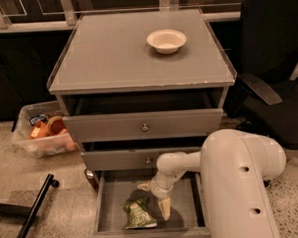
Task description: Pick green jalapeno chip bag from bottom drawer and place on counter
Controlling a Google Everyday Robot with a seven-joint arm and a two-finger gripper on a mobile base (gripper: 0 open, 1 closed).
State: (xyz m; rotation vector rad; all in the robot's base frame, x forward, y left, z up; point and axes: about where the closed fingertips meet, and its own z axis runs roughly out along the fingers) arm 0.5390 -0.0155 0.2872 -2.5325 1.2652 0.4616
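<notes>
Your arm point(236, 166) comes in from the near right, with its bulky white link low in front of the cabinet. A slimmer forearm bends left and down into the open bottom drawer point(112, 200). The gripper point(154, 201) hangs inside the drawer, fingers spread apart and holding nothing. The green jalapeno chip bag point(138, 214) lies on the drawer floor toward the near edge, just left of the gripper's lower finger. A white bowl point(166, 40) sits on the counter point(105, 53), far right.
</notes>
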